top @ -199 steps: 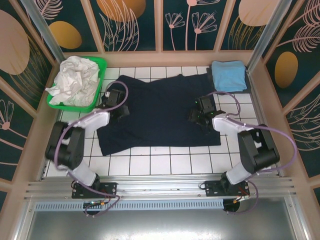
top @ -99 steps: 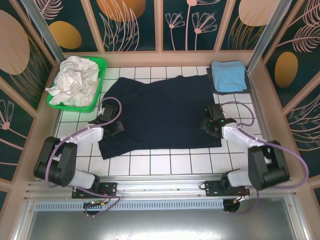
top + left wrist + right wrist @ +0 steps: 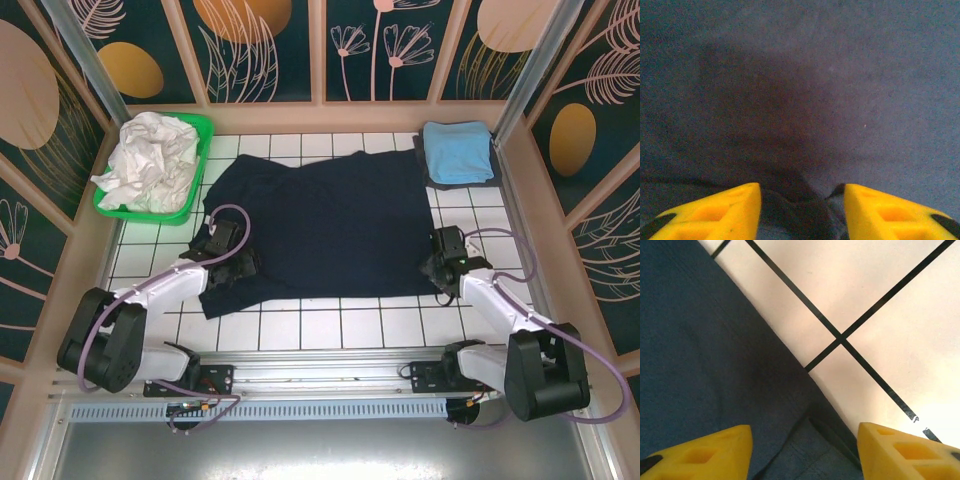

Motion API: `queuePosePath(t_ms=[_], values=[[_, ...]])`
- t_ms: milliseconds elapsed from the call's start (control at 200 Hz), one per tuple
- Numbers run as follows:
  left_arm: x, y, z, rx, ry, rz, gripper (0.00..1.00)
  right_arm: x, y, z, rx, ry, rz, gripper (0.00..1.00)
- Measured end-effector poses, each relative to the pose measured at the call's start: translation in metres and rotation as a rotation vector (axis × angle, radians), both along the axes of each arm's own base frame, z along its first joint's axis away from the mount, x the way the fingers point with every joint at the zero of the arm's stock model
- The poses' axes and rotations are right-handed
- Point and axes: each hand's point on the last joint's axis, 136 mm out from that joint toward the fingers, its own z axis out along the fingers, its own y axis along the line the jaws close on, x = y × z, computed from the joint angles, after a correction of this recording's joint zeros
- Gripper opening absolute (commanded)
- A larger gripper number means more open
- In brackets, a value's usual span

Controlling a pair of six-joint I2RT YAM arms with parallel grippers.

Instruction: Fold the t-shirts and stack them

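Observation:
A large dark navy t-shirt (image 3: pixel 325 225) lies spread flat on the white tiled table (image 3: pixel 300 325). My left gripper (image 3: pixel 233 265) presses down on its near left part. In the left wrist view the yellow fingers (image 3: pixel 715 212) stand apart, and a raised fold of the navy t-shirt (image 3: pixel 840 75) sits between the left gripper (image 3: pixel 802 210) jaws. My right gripper (image 3: pixel 443 270) is at the shirt's near right corner. It is open, with the right gripper (image 3: pixel 804 450) straddling the hem of the navy t-shirt (image 3: pixel 700 340) beside bare tile (image 3: pixel 890 315).
A folded light blue t-shirt (image 3: pixel 457 152) rests on a dark folded piece at the back right. A crumpled white t-shirt (image 3: pixel 150 160) fills the green basket (image 3: pixel 200 125) at the back left. Wooden walls close the table on three sides.
Both grippers have slid toward the near edge over the navy t-shirt, the right one from its middle right to its near right corner. The shirt lies almost as before, with its near edge shifted slightly.

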Motion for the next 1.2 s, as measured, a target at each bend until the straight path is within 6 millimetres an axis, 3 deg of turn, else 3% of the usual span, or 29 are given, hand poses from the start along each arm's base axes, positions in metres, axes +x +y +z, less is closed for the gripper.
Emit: queuePosePath(t_ms=[125,315,626,761,861,941,1011,1056,1201], values=[[-0.002,0.001,-0.003,0.014,0.012,-0.012,0.16,-0.003,0.003,-0.009,0.017,0.031,-0.006,0.45],[-0.002,0.005,0.009,0.036,-0.012,-0.012,0.0,-0.007,0.003,-0.016,0.021,0.051,-0.003,0.37],[0.006,0.01,0.038,0.056,-0.063,0.009,0.0,-0.009,0.005,-0.021,0.023,0.066,0.009,0.04],[0.008,0.012,0.053,0.06,-0.091,0.018,0.0,-0.01,0.004,-0.014,0.015,0.057,0.023,0.02],[0.008,0.013,0.061,0.06,-0.107,0.02,0.08,-0.006,0.004,0.001,0.015,0.023,0.028,0.02],[0.007,0.014,0.063,0.062,-0.11,0.014,0.27,0.002,0.005,0.018,0.017,-0.026,0.039,0.03],[0.006,0.014,0.061,0.06,-0.106,0.014,0.34,0.008,0.007,0.028,0.019,-0.06,0.051,0.03],[0.005,0.014,0.058,0.059,-0.101,0.016,0.42,0.008,0.007,0.03,0.018,-0.063,0.058,0.03],[-0.005,0.013,0.038,0.057,-0.054,-0.001,0.46,0.007,0.007,0.022,0.002,-0.03,0.08,0.0]])
